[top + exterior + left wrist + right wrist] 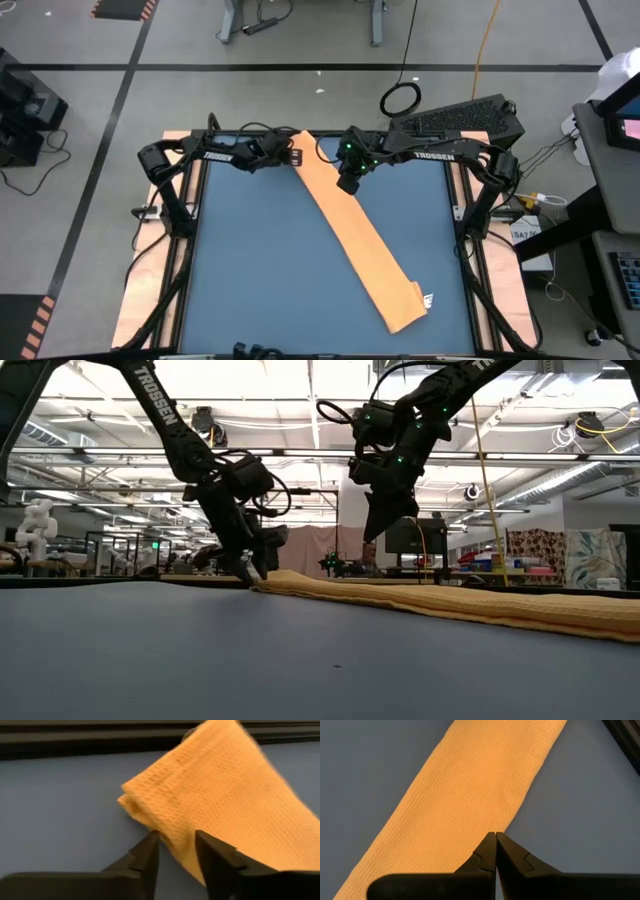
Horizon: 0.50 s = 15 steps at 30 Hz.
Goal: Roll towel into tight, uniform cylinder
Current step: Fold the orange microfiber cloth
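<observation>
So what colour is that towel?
Plain orange-yellow towel, with a waffle weave; clearest in the right wrist view.

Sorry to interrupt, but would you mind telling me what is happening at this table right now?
A two-armed robot is working on an orange-yellow towel, folded into a long strip lying diagonally across the blue table. It is not rolled yet. The left gripper sits low at the strip's far end, fingers parted around the folded corner. The right gripper hangs shut above the strip nearby, holding nothing.
</observation>
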Tool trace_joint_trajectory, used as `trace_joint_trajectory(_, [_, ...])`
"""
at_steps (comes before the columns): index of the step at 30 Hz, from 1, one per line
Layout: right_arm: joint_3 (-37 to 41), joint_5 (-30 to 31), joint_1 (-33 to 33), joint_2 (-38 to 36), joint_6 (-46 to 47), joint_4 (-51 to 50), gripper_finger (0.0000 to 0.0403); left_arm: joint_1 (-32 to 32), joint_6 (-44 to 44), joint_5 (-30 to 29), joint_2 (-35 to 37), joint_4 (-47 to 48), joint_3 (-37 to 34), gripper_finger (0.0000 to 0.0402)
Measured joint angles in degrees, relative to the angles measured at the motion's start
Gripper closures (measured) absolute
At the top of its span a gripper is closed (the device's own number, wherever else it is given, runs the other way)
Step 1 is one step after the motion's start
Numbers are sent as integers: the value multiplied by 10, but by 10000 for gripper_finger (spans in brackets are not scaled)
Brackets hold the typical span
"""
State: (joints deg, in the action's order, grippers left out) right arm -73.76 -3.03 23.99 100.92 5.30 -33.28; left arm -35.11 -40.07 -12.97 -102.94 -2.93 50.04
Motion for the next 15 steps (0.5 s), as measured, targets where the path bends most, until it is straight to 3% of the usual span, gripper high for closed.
trace_joint_trajectory(7, [0, 0, 0, 0, 0, 0, 403, -5, -25, -2, 0, 15, 0, 191])
trace_joint_trajectory(11, [0, -1, 0, 0, 0, 0, 403, -15, -59, 39, 0, -7, 0, 187])
trace_joint_trajectory(15, [0, -1, -1, 0, 8, -2, 403, -19, -51, 44, 0, 0, 5, 194])
